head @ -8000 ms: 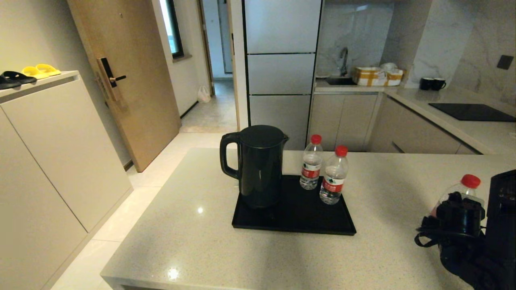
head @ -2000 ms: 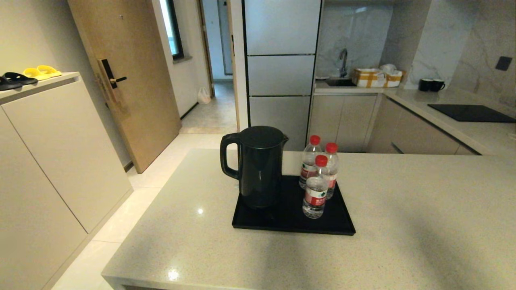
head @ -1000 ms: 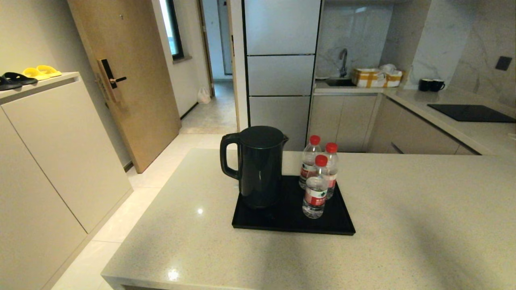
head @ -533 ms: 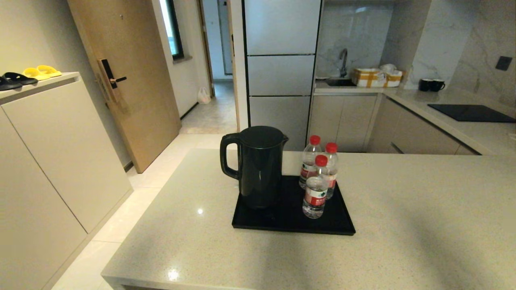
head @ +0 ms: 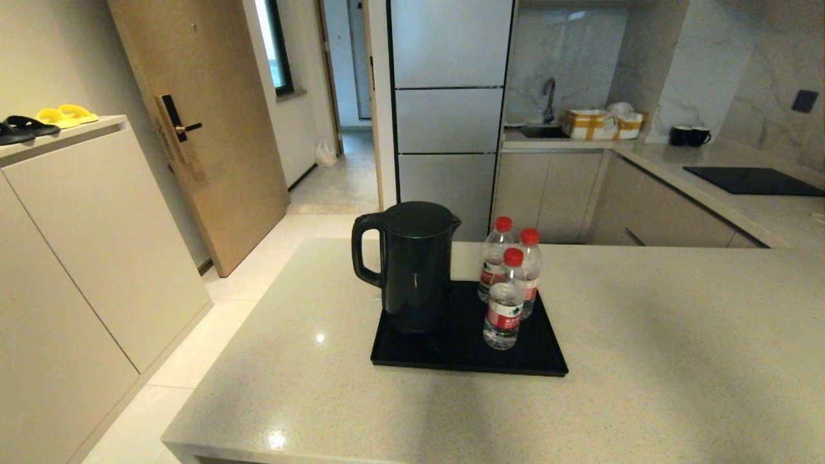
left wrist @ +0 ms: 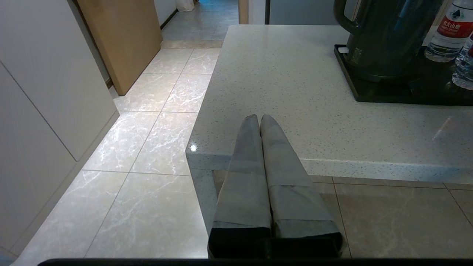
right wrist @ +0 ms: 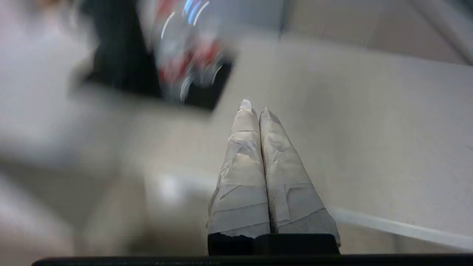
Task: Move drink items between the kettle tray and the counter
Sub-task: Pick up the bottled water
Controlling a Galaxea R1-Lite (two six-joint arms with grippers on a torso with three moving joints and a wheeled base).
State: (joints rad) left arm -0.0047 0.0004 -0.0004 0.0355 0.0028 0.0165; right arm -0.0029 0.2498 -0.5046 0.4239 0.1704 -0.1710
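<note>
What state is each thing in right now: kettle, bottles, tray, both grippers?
Kettle: upright on the tray, lid shut.
Front bottle: upright on the tray, capped.
Back left bottle: upright on the tray, capped.
Back right bottle: upright on the tray, capped.
Tray: flat on the counter.
Left gripper: shut, empty, at the counter's near edge.
Right gripper: shut, empty, near the counter's edge.
</note>
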